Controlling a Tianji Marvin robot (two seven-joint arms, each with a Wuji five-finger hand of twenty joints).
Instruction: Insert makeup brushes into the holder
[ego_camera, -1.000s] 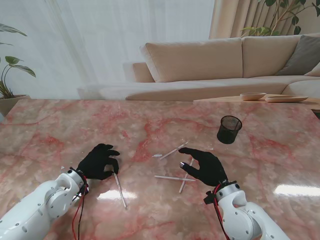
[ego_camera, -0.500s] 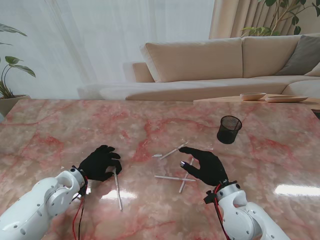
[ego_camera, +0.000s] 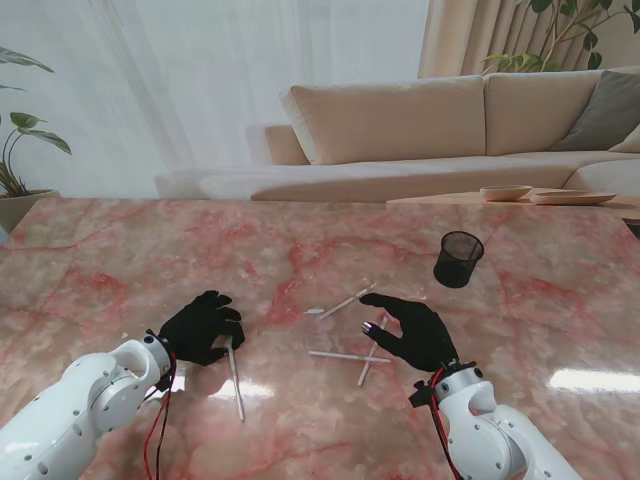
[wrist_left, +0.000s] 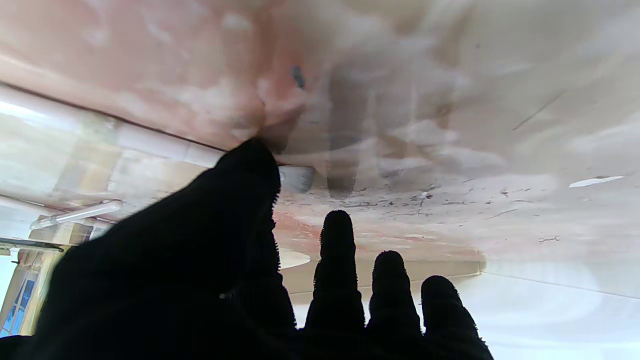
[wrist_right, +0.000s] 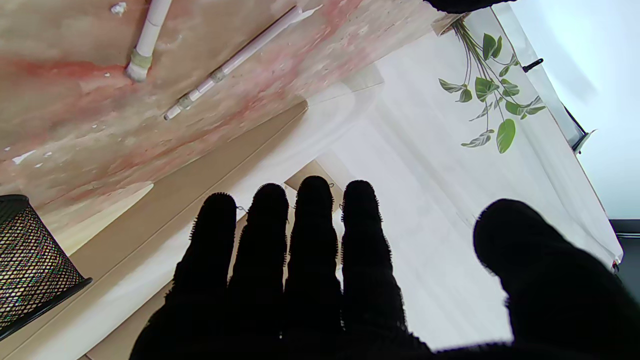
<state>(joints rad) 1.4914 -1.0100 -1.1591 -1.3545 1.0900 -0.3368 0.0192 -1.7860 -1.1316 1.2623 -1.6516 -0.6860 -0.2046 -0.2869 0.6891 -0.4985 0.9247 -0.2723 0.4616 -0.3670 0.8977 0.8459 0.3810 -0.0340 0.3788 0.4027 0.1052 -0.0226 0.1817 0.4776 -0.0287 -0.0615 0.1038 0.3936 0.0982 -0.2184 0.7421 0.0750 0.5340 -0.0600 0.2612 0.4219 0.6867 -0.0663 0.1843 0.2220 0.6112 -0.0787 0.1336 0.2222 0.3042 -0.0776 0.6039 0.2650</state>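
So I've got the left hand down on the marble table at lower left of the stand view, fingers curled over the top end of one white makeup brush that trails back toward the bottom edge. From the left wrist cam the thumb tip is pressed right against the handle, but I honestly can't tell if the other fingers have closed on it or are just resting there. The right hand hovers at lower centre-right, fingers spread and holding nothing, over a loose cluster: one brush angled toward the frame centre, one lying flat, one crossing near it. The black mesh holder sits upright at centre-right, well apart from all of them. My take: the pick on the left is the step in hand. A thin handle flat on slick stone will roll, so I'd pin it with the thumb, curl the index under, and only lift once it's pinched. Then swing it upright before heading to the holder.
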